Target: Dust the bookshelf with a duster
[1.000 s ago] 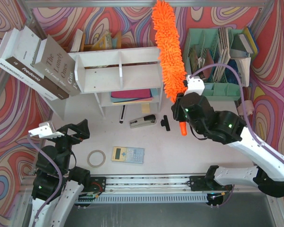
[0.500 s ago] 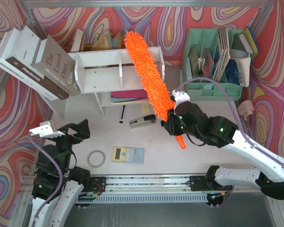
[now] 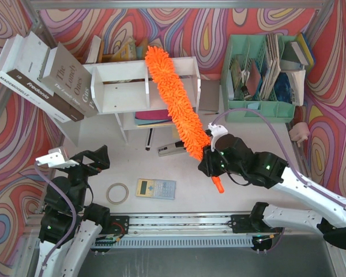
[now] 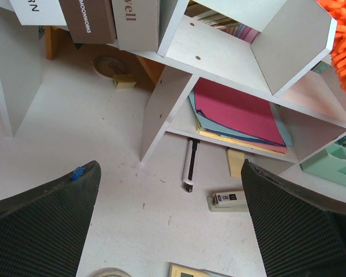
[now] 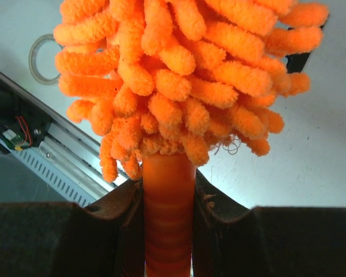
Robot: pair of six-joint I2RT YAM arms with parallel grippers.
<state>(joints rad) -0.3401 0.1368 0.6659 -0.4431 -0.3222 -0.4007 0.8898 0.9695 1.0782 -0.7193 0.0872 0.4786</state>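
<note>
Top external: mid-sweep. Right gripper (image 3: 211,163) clamped on duster (image 3: 174,103) handle; fluffy head reaching ahead-left of gripper, lying diagonally over bookshelf (image 3: 124,86) top. Next: drag further left along top board, light contact. Versus one second back: head swung leftward from shelf's right end. Left gripper (image 4: 173,231) parted, idle.

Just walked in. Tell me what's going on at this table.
The right gripper has its jaws clamped on the handle of the orange duster. The fluffy head stretches diagonally over the top of the white bookshelf, across its right half, so dusting is under way. The left gripper hangs over the table in front of the shelf, jaws open and holding nothing.
</note>
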